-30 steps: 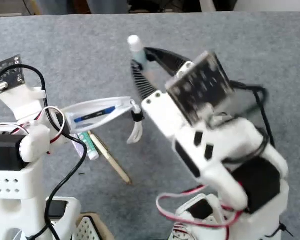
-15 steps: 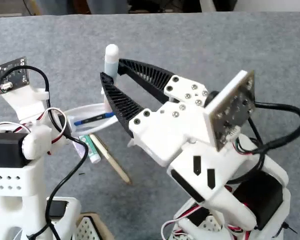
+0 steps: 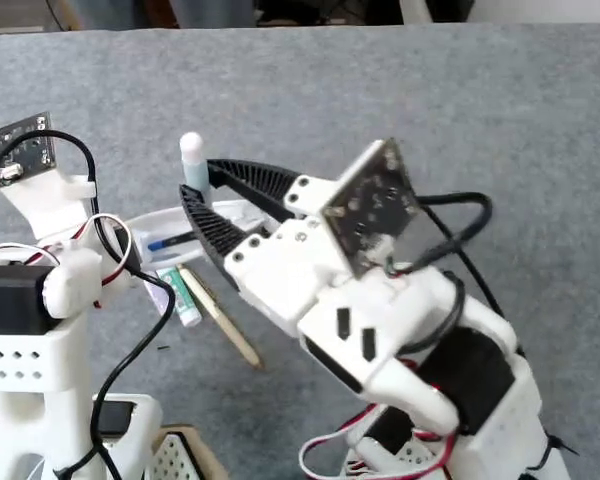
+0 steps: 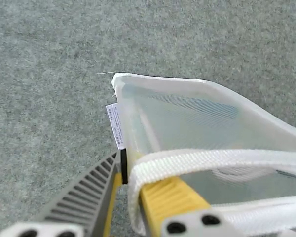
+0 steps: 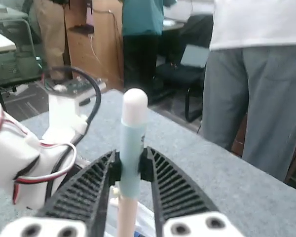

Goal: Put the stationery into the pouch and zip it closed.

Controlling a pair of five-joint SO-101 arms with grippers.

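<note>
The right arm bends low and stretches toward the pouch point(image 3: 162, 224). The right end effector point(image 3: 195, 182) is clenched on a pale blue stick point(image 3: 192, 165) just above the pouch's open mouth. The stick stands up, white cap on top. The left end effector point(image 4: 126, 170) pinches the pouch's end. A pencil point(image 3: 223, 322) lies just beside the pouch on the counter point(image 3: 480, 120).

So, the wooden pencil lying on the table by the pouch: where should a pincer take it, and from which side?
Probably the half of the pencil farther from the pouch, from above, closing across its length. It lies flat and slanted on the table, its other end close beside the green-and-white stick, so that half looks freer.
</note>
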